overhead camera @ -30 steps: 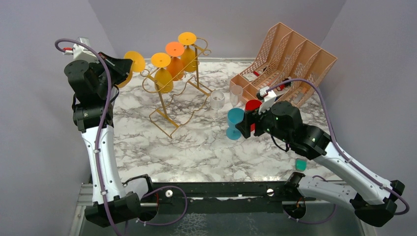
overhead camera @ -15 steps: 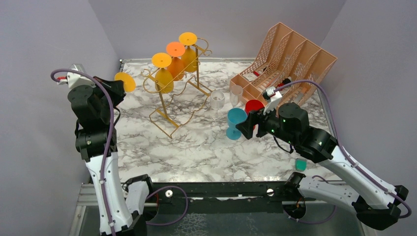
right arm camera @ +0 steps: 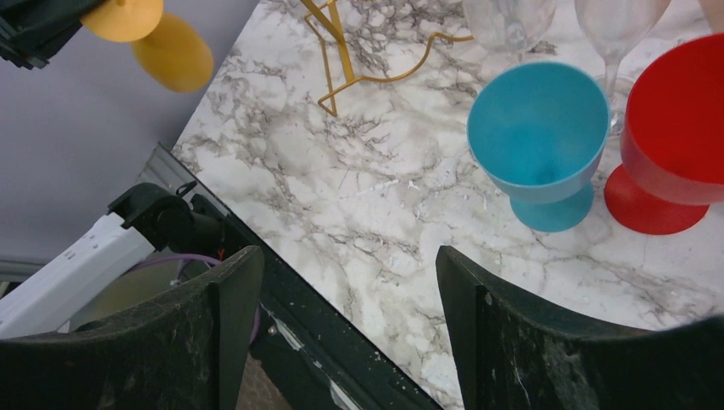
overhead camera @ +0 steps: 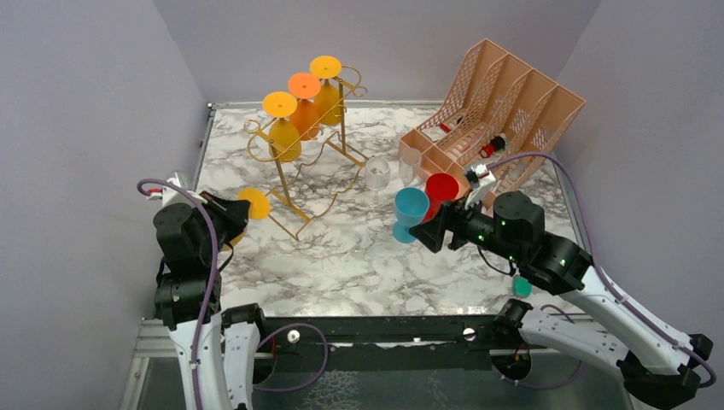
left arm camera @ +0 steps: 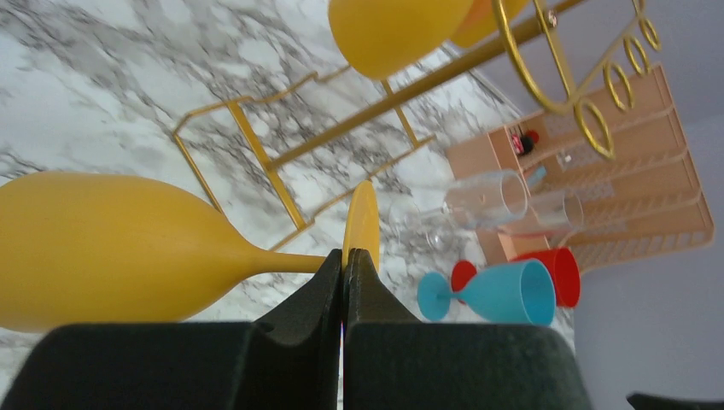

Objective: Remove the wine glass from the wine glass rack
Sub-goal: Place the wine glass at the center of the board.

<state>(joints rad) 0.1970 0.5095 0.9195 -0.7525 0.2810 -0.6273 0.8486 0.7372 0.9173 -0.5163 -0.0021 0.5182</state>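
Left claw [left arm camera: 343,266]: clenched on the stem of a yellow glass [left arm camera: 111,248], just behind the foot.
Yellow glass: off the rack [overhead camera: 287,195], held sideways well above the desk by the desk's [overhead camera: 341,265] left edge, foot turned toward the rack's looped base and near it (clear of the desk).
Rack: upright at the back left of the desk, three upturned glasses [overhead camera: 304,115] hanging from its rails, two yellow and one orange.
Right claw [right arm camera: 341,282]: released, fingers spread wide, gripping nothing, hovering just in front of a blue glass [right arm camera: 538,128].
Blue glass: upright on the desk, close beside a red glass [right arm camera: 674,128] on its right.
Clear glasses [overhead camera: 377,173]: two, upright, behind the blue and red ones.
Peach organizer [overhead camera: 512,94]: at the back right corner, behind the clear glasses.
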